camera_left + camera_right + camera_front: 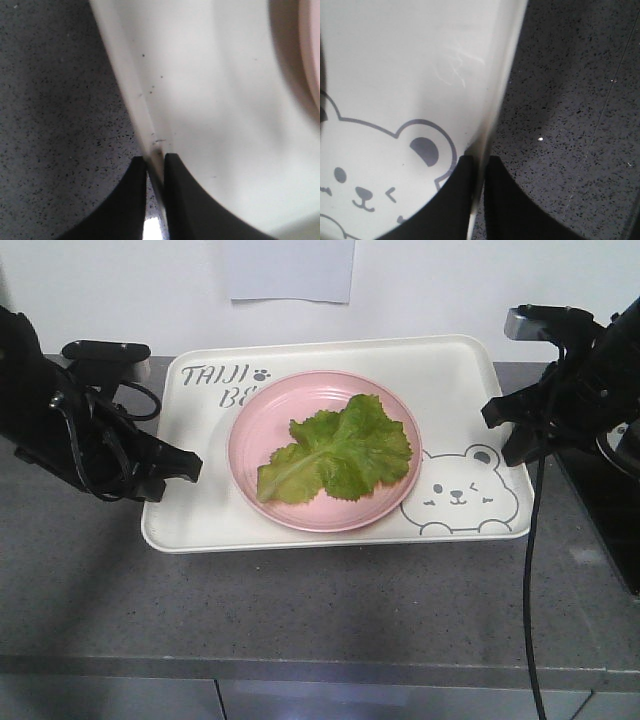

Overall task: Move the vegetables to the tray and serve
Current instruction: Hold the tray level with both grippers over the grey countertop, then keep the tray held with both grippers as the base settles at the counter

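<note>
On one tray (200, 525): one plate (250, 430), vegetables (340, 450).

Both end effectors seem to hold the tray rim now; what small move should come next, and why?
Probably a move of the base, while both arms hold the lifted tray still and level. The left end effector and right end effector are each shut on a rim of the tray, and the lettuce already lies on the pink plate inside it.

A dark grey speckled stone tabletop (300, 610) fills the foreground, with pale cabinet fronts (300, 700) below its front edge. Behind it stands a plain white wall (420, 290) (a sheet of white paper (290, 268) hangs there).
</note>
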`<state>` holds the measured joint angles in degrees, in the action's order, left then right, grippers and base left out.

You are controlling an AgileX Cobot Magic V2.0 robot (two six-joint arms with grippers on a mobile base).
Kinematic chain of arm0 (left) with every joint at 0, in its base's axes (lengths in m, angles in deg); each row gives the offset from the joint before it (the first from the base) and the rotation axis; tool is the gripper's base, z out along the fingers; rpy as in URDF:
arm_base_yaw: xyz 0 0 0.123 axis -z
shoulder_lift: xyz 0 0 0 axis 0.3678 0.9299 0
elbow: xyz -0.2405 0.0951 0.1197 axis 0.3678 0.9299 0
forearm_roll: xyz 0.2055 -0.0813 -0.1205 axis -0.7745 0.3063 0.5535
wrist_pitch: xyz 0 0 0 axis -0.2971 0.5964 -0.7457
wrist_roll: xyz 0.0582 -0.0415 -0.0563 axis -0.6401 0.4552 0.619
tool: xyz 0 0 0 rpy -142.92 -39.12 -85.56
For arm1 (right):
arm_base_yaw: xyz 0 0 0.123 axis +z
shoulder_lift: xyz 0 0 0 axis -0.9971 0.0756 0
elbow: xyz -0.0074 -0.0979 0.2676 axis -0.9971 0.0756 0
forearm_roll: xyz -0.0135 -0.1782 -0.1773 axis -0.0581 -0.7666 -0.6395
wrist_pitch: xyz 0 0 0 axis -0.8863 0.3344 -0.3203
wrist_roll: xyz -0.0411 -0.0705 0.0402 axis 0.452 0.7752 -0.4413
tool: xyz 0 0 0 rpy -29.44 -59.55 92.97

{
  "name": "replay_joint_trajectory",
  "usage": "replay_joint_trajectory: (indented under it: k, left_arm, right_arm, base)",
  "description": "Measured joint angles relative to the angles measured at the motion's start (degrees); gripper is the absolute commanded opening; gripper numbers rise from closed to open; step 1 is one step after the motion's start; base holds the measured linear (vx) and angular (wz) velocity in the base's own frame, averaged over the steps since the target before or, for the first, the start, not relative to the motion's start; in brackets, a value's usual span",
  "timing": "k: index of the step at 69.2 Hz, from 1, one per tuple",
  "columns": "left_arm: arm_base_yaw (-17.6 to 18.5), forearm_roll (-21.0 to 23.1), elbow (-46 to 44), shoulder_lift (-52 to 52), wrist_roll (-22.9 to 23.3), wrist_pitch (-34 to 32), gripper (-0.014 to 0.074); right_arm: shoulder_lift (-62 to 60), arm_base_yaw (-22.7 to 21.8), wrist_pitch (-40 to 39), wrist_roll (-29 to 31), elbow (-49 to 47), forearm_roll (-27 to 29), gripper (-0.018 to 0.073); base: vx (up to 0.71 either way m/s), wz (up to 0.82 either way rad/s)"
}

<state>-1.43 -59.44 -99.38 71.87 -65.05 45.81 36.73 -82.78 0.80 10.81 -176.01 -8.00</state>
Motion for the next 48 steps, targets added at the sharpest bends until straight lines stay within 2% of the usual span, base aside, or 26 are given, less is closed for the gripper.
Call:
replay_joint_trajectory:
  k: [48]
  left_arm:
    - [0.0, 0.0, 0.0, 0.0, 0.0, 0.0, -0.0006]
  right_arm:
    - [0.0, 0.0, 0.0, 0.0, 0.0, 0.0, -0.0006]
  base:
    - [0.02, 0.02]
